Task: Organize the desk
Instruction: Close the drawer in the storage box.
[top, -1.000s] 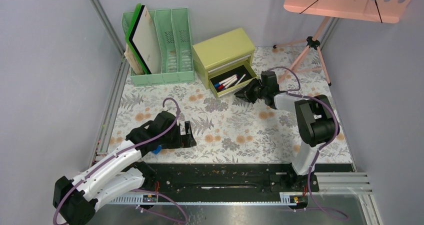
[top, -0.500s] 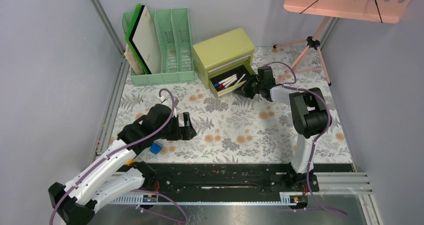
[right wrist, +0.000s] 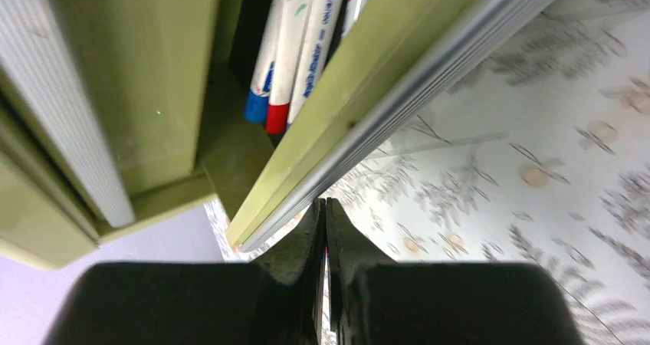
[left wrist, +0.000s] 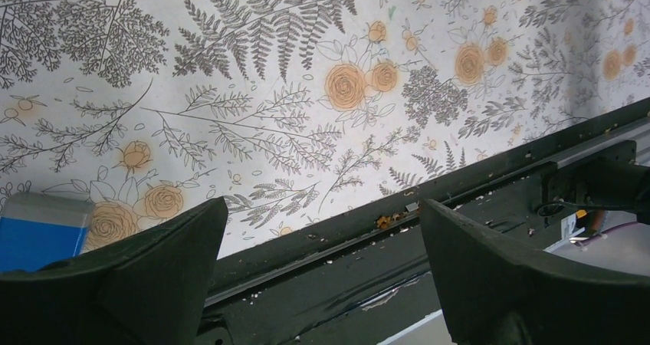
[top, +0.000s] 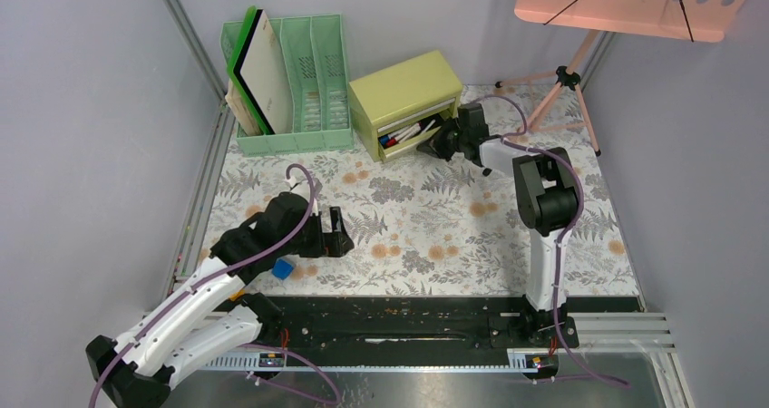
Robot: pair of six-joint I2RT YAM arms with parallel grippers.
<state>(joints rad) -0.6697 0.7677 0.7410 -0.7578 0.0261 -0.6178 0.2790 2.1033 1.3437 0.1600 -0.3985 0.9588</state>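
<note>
Desk blurs beyond drawer, which half hides markers

At the bottom centre, the right gripper had its 2 black fingers pressed together, tips at the lower edge of the yellow-green drawer front with its silvery rim. In the drawer, upper centre, lay white markers, 1 blue-ended and 1 red-ended. The fern-and-flower printed desk filled the right side.
</note>
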